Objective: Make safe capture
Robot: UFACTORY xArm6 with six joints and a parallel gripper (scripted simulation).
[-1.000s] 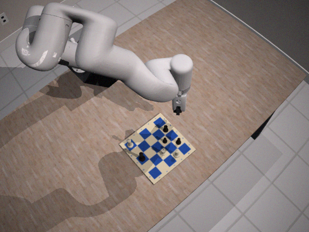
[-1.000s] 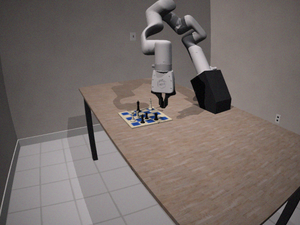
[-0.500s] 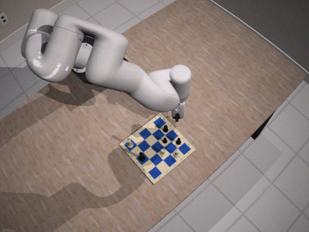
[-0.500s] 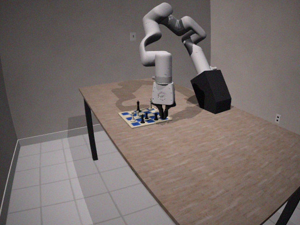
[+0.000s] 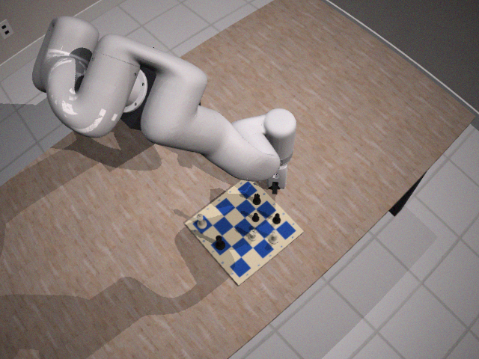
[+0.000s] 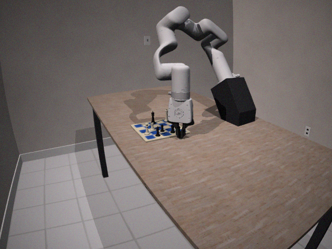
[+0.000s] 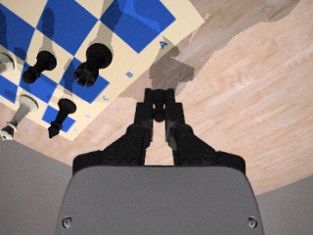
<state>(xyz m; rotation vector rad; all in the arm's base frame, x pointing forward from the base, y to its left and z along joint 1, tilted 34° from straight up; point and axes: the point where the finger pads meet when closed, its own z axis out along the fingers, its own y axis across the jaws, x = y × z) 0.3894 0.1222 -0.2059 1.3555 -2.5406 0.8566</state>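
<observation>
1. We see the black two-fingered gripper (image 7: 159,106) clenched on a small black chess piece (image 7: 158,114), its fingers nearly together around it, low over the pale wooden table (image 5: 348,116).
2. The held piece sits just off the blue-and-cream chequered chessboard (image 5: 243,227), past the board's corner at about one o'clock in the top view, over bare wood.
3. In the exterior view the black chess piece (image 6: 181,133) hangs with its long axis vertical, base down toward the table and head up between the fingers. We cannot tell whether its base touches the wood.
4. The piece is too small and too covered by the fingers for us to name its type.
5. On the board, the top view shows three small black pieces grouped toward the one o'clock side: one (image 5: 256,199) nearest the gripper, one (image 5: 255,217) at the centre, one (image 5: 276,218) toward three o'clock.
6. A taller black piece (image 5: 219,241) stands toward the seven o'clock side of the board.
7. Three white pieces stand upright: one (image 5: 200,221) at the nine o'clock corner, two (image 5: 252,234) (image 5: 272,237) side by side toward five o'clock.
8. The white jointed arm (image 5: 174,108) reaches in from ten o'clock, its wrist pointing straight down above the gripper.
9. In the wrist view the board's edge carries the marks "A", "B" and "C" along the side facing the gripper.
</observation>
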